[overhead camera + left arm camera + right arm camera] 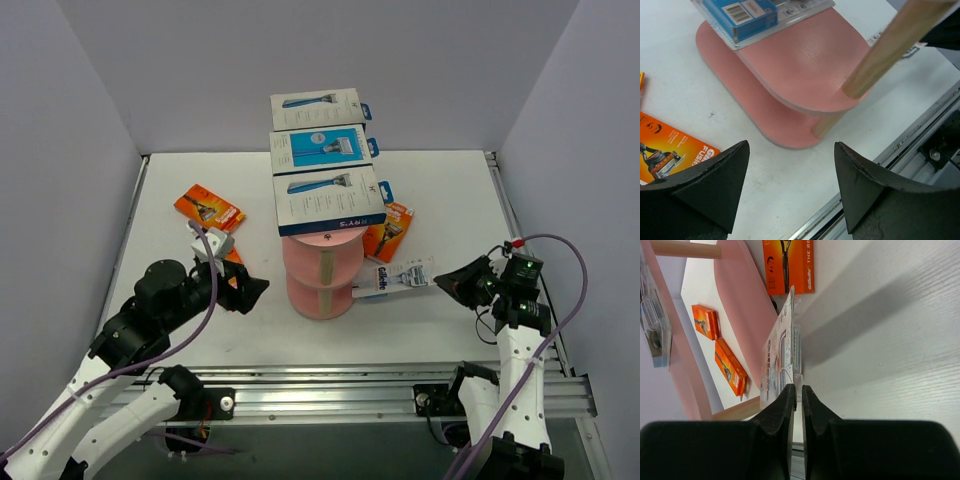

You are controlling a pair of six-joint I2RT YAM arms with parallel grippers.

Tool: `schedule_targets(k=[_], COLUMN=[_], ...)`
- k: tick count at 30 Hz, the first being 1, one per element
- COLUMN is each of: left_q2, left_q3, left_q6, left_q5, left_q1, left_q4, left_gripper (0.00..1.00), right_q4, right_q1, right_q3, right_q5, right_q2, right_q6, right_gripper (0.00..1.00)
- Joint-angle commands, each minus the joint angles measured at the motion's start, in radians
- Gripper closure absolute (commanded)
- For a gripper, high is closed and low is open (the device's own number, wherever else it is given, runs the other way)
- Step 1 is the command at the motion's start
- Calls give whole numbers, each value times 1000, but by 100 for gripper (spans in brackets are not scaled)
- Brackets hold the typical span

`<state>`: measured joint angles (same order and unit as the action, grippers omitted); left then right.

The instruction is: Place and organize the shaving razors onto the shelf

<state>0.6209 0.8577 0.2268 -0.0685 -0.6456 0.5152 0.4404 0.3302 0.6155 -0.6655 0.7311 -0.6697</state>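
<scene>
Centre frame: the pink shelf (pixel 320 268) has three white-and-blue razor boxes (pixel 320 150) on top. Lower right, the right gripper (pixel 447 283) is clenched, apparently pinching the edge of a clear razor pack (pixel 405 275). Lower left, the left gripper (pixel 255 290) gapes, empty.

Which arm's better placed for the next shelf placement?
Right. The right claw is shut on the clear blister pack beside the shelf; left claw is open, empty.

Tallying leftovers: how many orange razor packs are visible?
3 orange packs: one far left on the table, one beside the left arm, one right of the shelf under its top tier. Others may be hidden.
</scene>
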Motion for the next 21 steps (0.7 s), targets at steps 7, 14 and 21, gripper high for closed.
schedule_targets(k=[7,14,21], left_q2=[37,103,247], left_q3=[76,133,195], left_q6=[-115,-147,-135], left_q5=[141,355,538], left_q1=[-219,-480,-723], left_q4=[28,97,132], left_gripper=[24,25,26], right_q4=[79,135,169], right_q1=[-74,-137,-192], right_q3=[154,174,199], right_q5=[-42,-20,-45], right_q2=[53,56,45], right_q6=[71,91,88], right_gripper=[100,100,100])
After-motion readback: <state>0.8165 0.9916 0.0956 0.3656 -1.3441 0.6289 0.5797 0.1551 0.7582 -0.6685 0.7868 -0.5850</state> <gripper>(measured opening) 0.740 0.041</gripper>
